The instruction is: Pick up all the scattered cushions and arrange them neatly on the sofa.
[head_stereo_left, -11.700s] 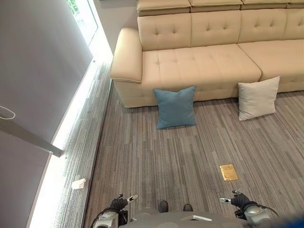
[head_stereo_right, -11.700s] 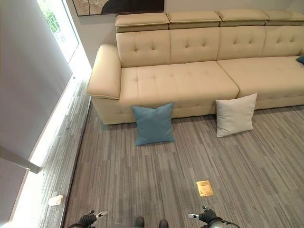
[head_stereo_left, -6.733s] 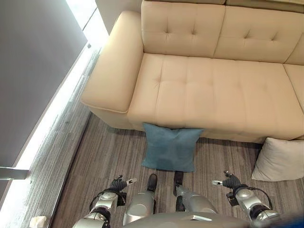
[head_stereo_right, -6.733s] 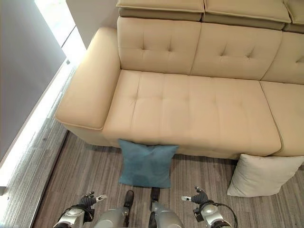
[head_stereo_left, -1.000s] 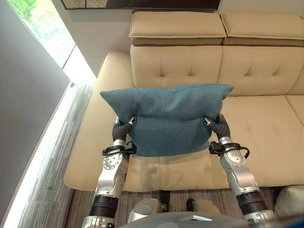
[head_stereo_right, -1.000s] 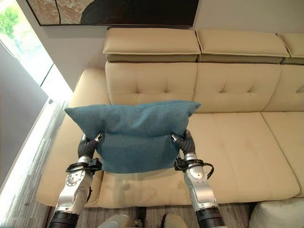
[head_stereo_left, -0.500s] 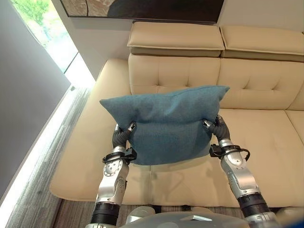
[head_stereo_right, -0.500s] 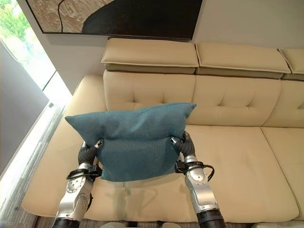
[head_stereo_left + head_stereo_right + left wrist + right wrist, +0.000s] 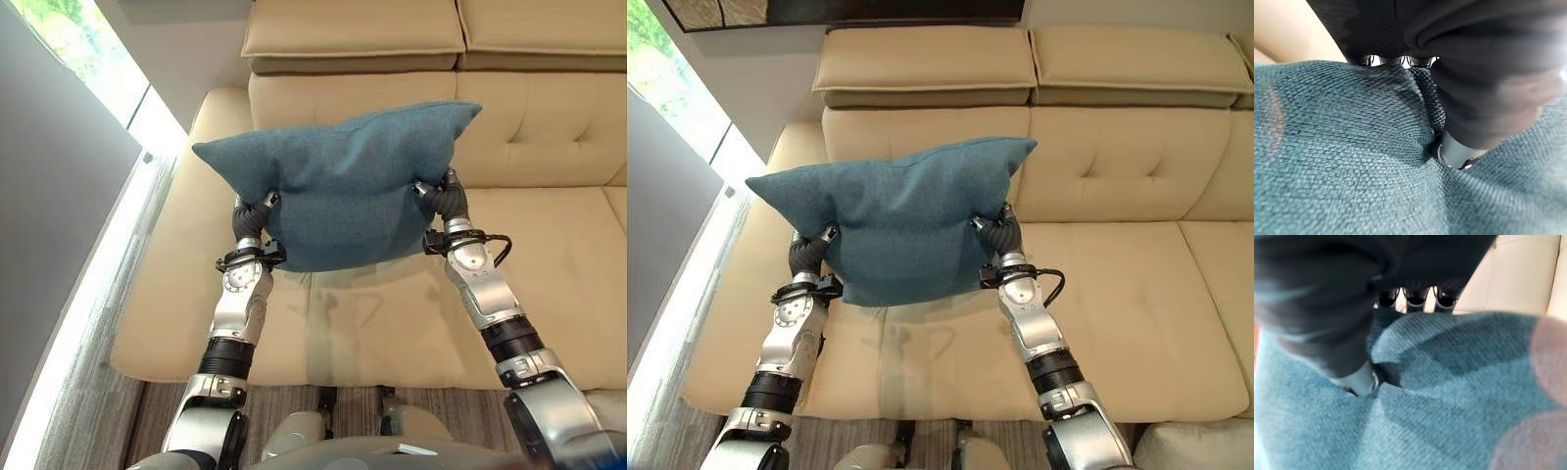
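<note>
I am holding the blue cushion [image 9: 343,196] up in the air between both hands, above the front half of the beige sofa [image 9: 549,284] seat and clear of it. My left hand [image 9: 257,213] is pinching the cushion's left edge at about 9 o'clock from its middle, and my right hand [image 9: 438,196] is doing the same to its right edge at about 3 o'clock; in each wrist view the thumb is digging a dimple into the weave while the fingers [image 9: 1391,61] are curling over the fabric behind, so both grips are closed on cloth. The cushion's long axis is running 9 to 3 o'clock, parallel to the backrest [image 9: 921,132], which is lying toward 12 o'clock beyond my fingers. That, I judge, is what the coming move depends on: carrying the cushion forward toward 12 and setting it against the backrest. Neither hand looks nearer. The cushion is hiding the seat and backrest directly behind it, and most of my fingers. A pale cushion [image 9: 1195,448] corner is being cut off at 5 o'clock.
</note>
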